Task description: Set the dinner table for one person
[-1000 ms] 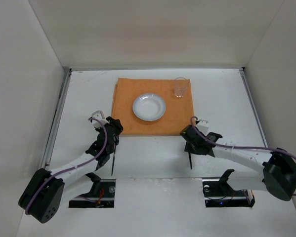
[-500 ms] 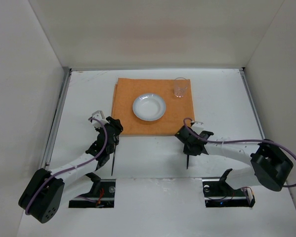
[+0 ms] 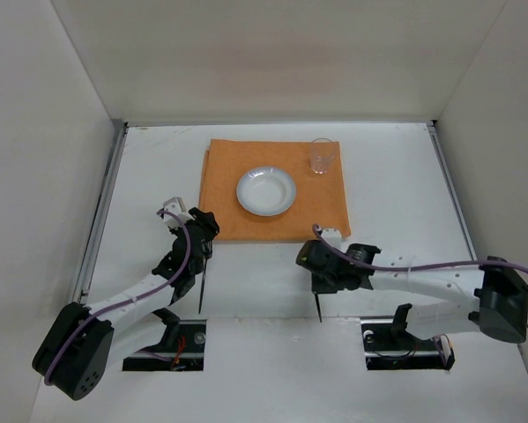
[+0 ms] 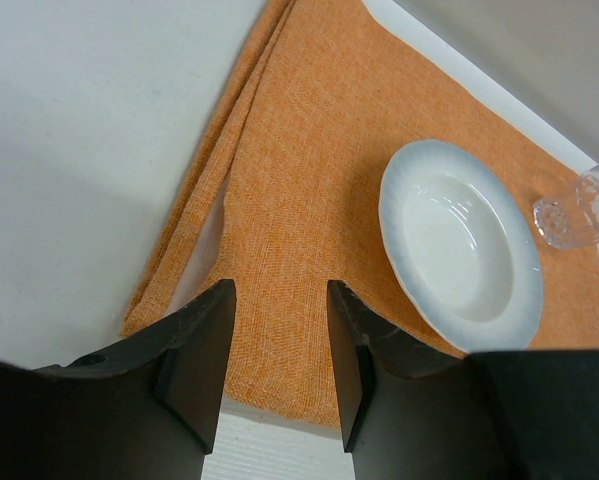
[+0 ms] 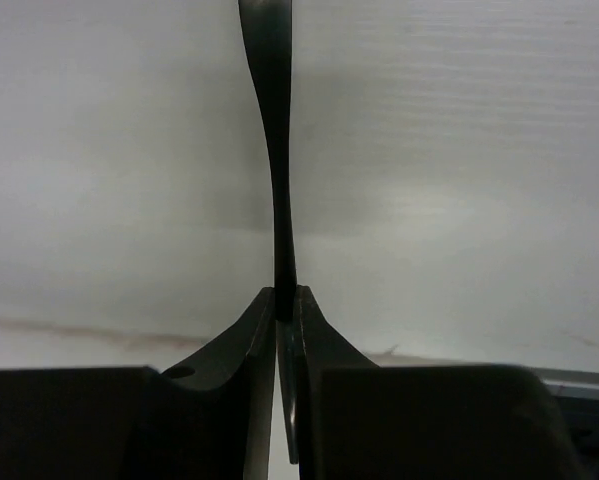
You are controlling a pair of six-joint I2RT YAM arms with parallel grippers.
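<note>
Held cutlery: a slim dark piece of cutlery, seen edge-on, so knife, fork or spoon cannot be told; it sits over the white surface at 6 o'clock of the mat's near edge, near its right corner
Long axis: runs 12 to 6 in the top view; one end points to 6 o'clock, toward the arm bases; which end is the handle cannot be told
Right gripper: the right gripper has both jaws pressed flat against the cutlery's thin sides, pinching it partway along; whether the piece rests on the surface or hangs just above it is not clear
Dinner table: the large flat matte white dinner table
Setting so far: an orange rectangular cloth mat at 12 o'clock of the held piece; a round white shallow plate at its middle; a small clear glass at 1 o'clock of the plate
Left gripper: the left gripper stands with its jaws apart, only mat showing between them; a second thin dark utensil runs from it toward 6 o'clock
Step in hand: judged as taking the cutlery to the plate's side; lift straight; keep the 12-to-6 axis; lay it on the bare mat at 3 o'clock of the plate, short of the glass
</note>
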